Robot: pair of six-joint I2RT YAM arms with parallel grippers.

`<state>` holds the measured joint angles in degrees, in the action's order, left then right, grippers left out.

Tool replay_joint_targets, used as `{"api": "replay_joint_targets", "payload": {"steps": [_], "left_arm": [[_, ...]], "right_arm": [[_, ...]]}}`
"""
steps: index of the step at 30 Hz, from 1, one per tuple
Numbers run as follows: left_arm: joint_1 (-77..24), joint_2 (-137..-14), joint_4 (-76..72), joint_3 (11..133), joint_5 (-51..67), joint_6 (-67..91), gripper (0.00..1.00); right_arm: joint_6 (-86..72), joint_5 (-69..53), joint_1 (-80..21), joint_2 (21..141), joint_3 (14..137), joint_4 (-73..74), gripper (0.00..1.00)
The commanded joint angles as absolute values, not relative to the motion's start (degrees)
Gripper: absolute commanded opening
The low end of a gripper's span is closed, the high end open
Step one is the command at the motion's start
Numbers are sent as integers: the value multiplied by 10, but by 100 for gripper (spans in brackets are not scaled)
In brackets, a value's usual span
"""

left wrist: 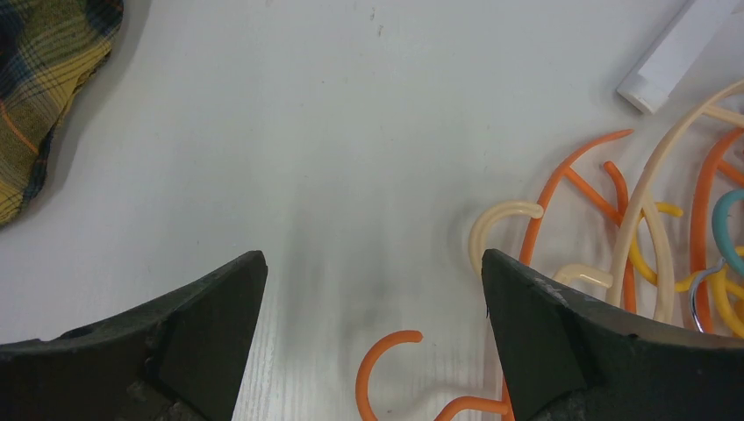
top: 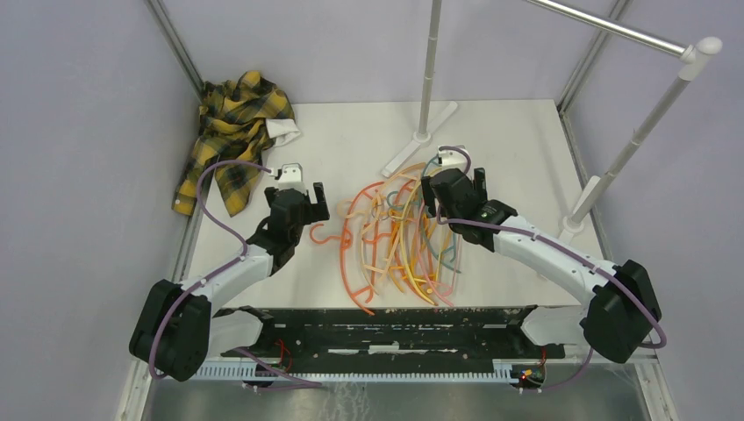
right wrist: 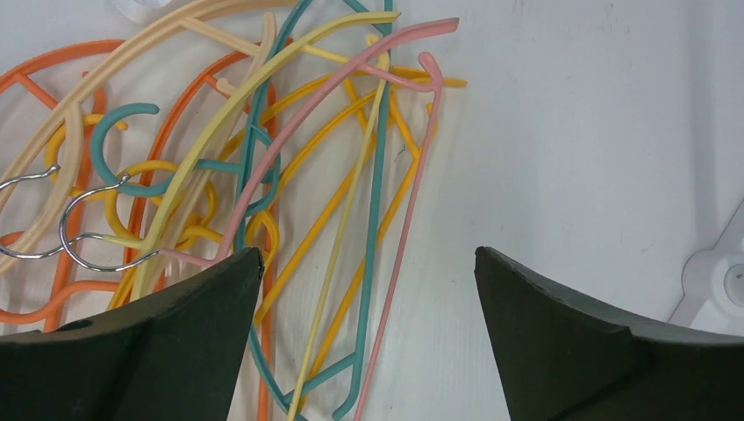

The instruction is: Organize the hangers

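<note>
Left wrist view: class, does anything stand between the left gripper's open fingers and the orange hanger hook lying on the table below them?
Nothing visible does. The orange hook lies on bare table in the gap under the left gripper, whose jaws stand open. The cream hook and the other hangers lie off to one side.

Bright, even overhead light; soft faint shadows under hangers [top: 399, 237] on table [top: 351, 132]; pics sharp.

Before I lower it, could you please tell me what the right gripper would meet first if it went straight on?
Probably the pink hanger and the teal hanger beside it, lying on the table in the gap of the open right gripper, though depth is hard to judge.
</note>
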<state>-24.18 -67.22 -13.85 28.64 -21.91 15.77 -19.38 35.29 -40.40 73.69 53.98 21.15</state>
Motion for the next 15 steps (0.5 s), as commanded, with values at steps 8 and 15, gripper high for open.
{"api": "replay_joint_targets", "payload": {"steps": [8, 15], "left_arm": [[-243, -669, -169, 283, -218, 141, 99], [-243, -674, -167, 285, -221, 142, 99]], "right_arm": [[-175, 361, -405, 697, 492, 154, 100], [-179, 361, -471, 737, 489, 169, 85]]}}
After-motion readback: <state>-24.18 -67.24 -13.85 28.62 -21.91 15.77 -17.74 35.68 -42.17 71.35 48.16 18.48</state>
